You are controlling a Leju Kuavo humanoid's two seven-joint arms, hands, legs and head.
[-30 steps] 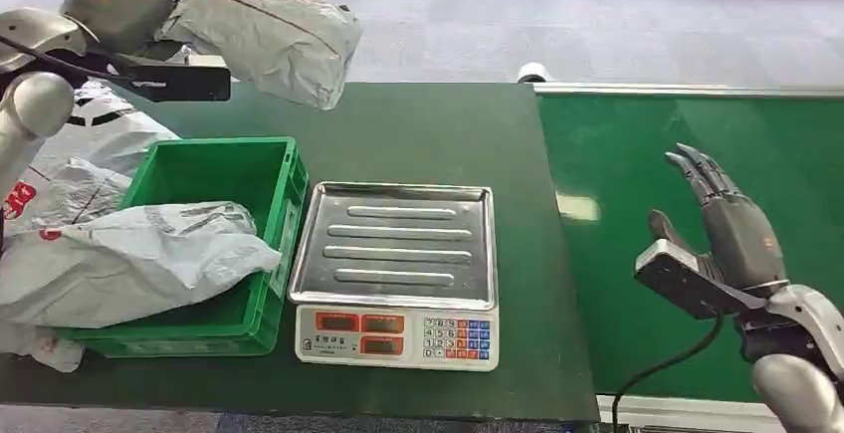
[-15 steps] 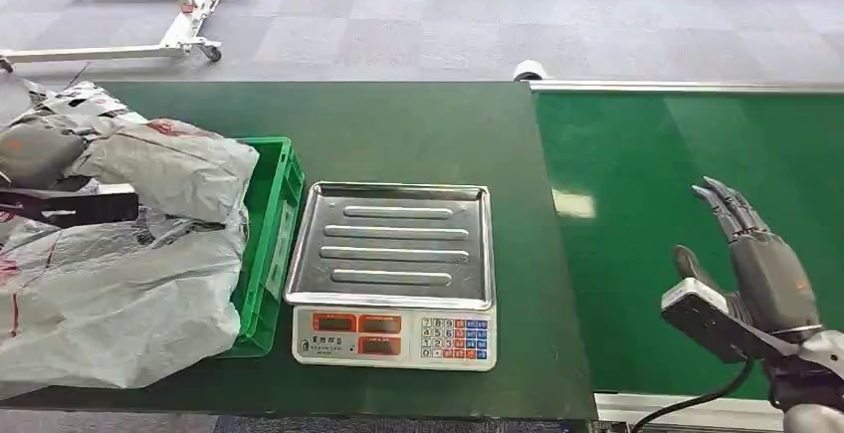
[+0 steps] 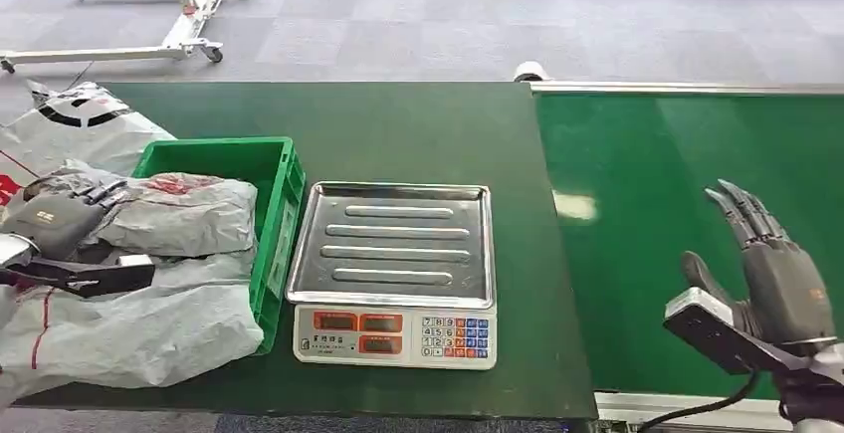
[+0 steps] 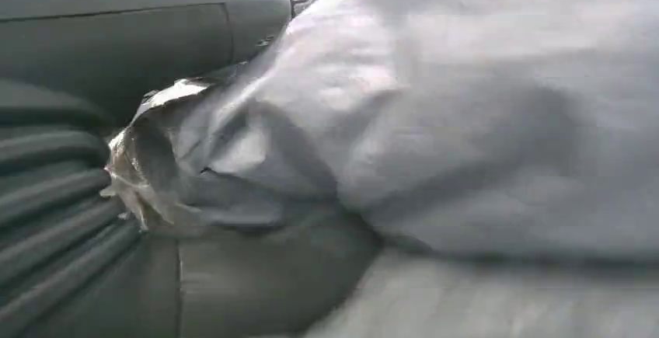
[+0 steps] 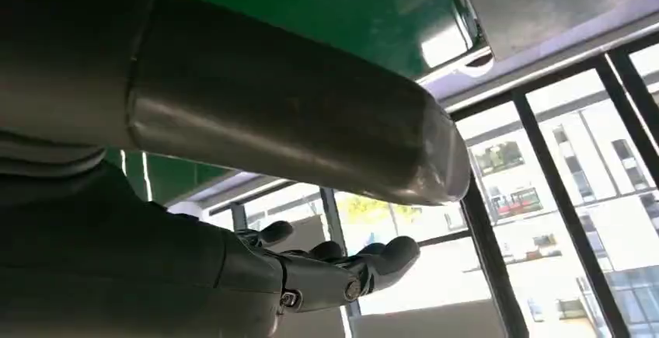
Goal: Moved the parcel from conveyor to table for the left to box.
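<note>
Head view, left hand point(image 3: 52, 222): at the left edge of the frame, fingers open on the grey parcel point(image 3: 184, 214), which lies over the left part of the green crate point(image 3: 282, 216).
Parcel position: resting on other grey mailer bags point(image 3: 129, 328) that spill over the crate's near left side toward the lower left of the frame.
Left wrist view: crumpled grey plastic of the parcel point(image 4: 435, 120) pressed against the hand's point(image 4: 116, 144) ribbed cover and thumb.
Right hand point(image 3: 776, 279): lower right of the frame, above the green conveyor point(image 3: 677, 144), fingers straight and apart, holding nothing.
Right wrist view: thumb and darker fingers point(image 5: 350, 264) extended, nothing in them.
Scale point(image 3: 396, 269): centre of the frame, just right of the crate, on the dark green table point(image 3: 418, 124).
Background: a white wheeled frame point(image 3: 179, 15) on the floor at upper left.
</note>
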